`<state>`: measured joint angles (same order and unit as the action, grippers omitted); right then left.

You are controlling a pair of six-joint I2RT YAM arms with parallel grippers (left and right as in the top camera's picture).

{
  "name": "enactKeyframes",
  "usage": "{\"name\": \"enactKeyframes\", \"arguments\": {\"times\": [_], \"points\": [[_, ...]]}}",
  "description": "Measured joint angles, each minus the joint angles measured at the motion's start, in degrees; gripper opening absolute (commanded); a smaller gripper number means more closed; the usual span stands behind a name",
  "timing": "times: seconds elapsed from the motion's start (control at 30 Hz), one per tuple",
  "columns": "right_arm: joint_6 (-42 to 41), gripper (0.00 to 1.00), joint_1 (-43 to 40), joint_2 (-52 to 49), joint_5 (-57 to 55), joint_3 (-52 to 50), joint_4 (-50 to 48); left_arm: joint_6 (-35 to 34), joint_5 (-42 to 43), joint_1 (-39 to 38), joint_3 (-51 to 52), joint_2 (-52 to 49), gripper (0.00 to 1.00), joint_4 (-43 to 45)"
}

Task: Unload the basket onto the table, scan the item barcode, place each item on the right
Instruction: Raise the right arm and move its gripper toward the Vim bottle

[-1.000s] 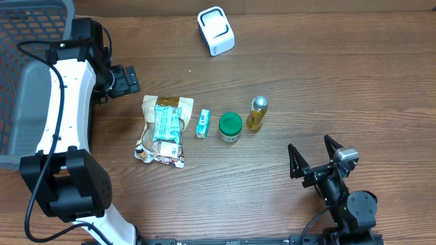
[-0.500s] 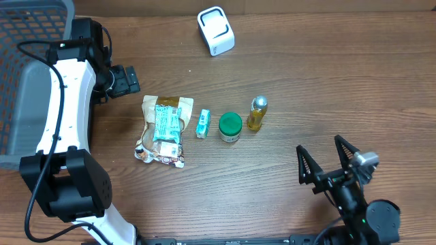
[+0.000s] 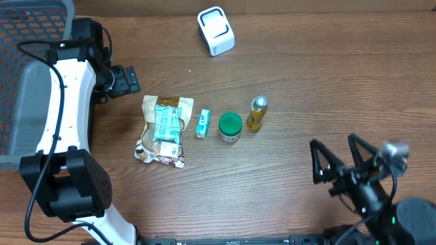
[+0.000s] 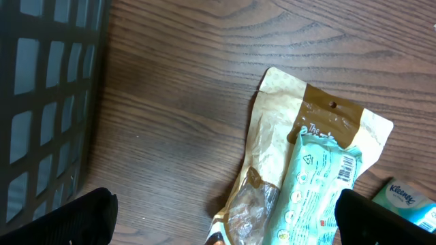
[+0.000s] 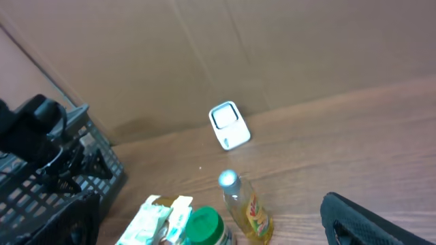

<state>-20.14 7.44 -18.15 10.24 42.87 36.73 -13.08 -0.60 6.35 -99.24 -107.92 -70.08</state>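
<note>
The wooden worktop [image 3: 327, 82] carries everything; a grey mesh basket [image 3: 20, 88] sits at its far left edge. The left arm [image 3: 65, 102] reaches along the basket, and its left claw [image 3: 126, 80] hangs released, jaws wide, just above and left of the tan pouch [image 3: 151, 139], grasping nothing; the right claw [image 3: 332, 140] is near the lower right, likewise spread wide and empty, well apart from the items. The pouch lies flat at the left end of a row; a white scanner [image 3: 216, 30] stands near the back edge, well apart from that row. A teal packet [image 3: 166, 122] lies on top of the pouch, a printed barcode [image 4: 347, 165] showing on it in the left wrist view; to its right come a small tissue pack [image 3: 203, 124], a green-lidded jar [image 3: 229, 126], and a yellow bottle [image 3: 257, 112].
</note>
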Motion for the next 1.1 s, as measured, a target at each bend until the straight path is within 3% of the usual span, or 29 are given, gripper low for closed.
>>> {"name": "enactKeyframes", "arguments": {"times": [0.23, 0.5, 0.63, 0.87, 0.93, 1.1], "points": [[-0.83, 1.0, 0.02, -22.23, 1.99, 9.51, 3.48, 0.0, 0.0, 0.0, 0.0, 0.0, 1.0, 0.02], [-0.76, 1.0, 0.04, -50.95, 2.91, 30.21, 26.6, 0.0, 0.07, 0.0, 0.07, 0.0, 1.0, 0.02], [-0.81, 1.0, 0.04, -59.1, 3.04, 38.01, 30.69, 0.0, 0.17, 0.0, 0.17, 0.0, 0.99, 0.04], [-1.03, 1.0, 0.04, -66.25, 5.27, 39.01, 29.97, 0.0, 0.17, -0.72, 0.22, 0.0, 1.0, 0.02], [-0.76, 0.77, 0.04, -67.78, 7.82, 39.01, 28.81, 0.0, 0.2, -0.76, 0.22, 0.0, 0.99, 0.02], [-1.84, 0.7, 0.33, -69.53, 10.97, 39.01, 27.12, 0.0, 0.2, -0.76, 0.22, 0.0, 0.99, 0.02]]}}
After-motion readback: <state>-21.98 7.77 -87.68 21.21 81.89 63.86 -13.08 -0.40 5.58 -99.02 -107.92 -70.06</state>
